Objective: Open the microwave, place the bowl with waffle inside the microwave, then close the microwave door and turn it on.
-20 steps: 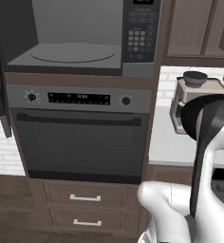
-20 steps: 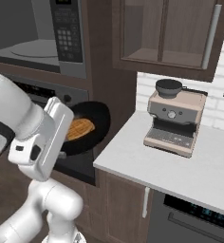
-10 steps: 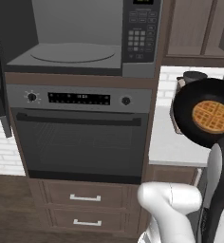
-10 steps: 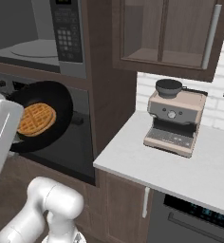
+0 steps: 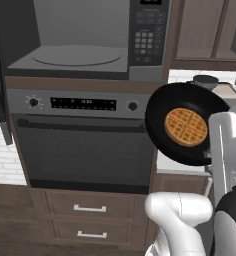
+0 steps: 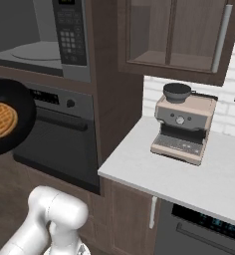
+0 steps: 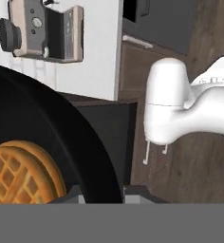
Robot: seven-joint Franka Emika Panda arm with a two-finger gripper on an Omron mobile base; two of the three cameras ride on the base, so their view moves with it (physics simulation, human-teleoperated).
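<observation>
Left base view: microwave (image 5: 80, 40) open; fingers clamped on bowl with waffle (image 5: 186, 125) rim, airborne right of cavity. Placing, closing, starting remain.

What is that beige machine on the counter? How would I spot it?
Find the white counter right of the tall oven cabinet. The coffee machine stands on it against the white brick wall, below the wooden wall cupboard. Its beige-and-steel body with a dark round top sets it apart.

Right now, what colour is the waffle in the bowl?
Golden-brown with a grid pattern; the waffle shows best in the left base view.
</observation>
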